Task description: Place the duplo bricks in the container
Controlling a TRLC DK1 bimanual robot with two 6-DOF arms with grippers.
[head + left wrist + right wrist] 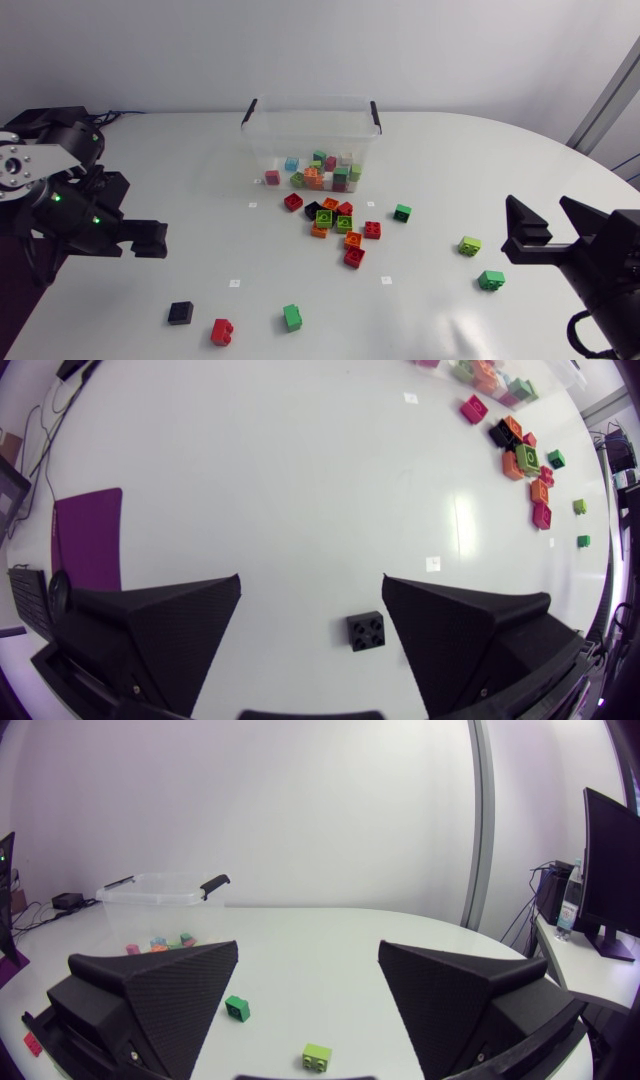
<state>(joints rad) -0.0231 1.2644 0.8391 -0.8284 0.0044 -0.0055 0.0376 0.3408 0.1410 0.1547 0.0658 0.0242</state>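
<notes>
Left gripper (312, 590): jaws wide apart, held nothing. A black brick (367, 630) showed between its fingers, closer to one of them. It lay flat on the table (200, 180) and neither finger touched it. From overhead the left arm sat at the left edge, well apart from the other bricks.

Right gripper (308, 952): jaws wide apart too, nothing gripped. A lime brick (317, 1057) lay on the table just ahead of it, and a green brick (237, 1008) lay a bit further ahead. Neither was touched. Right arm was at the right edge.

Further out, a loose cluster of bricks (335, 225) in red, orange, green and black sat in the middle of the table, just in front of the container (260, 140). A red brick (222, 331) and another green one (292, 317) lay near the front edge, beside the black brick.

The container was a clear box with black handles, upright at the far side of the table. Several coloured bricks (320, 172) were already inside on its floor. Most bricks were still outside on the table.
</notes>
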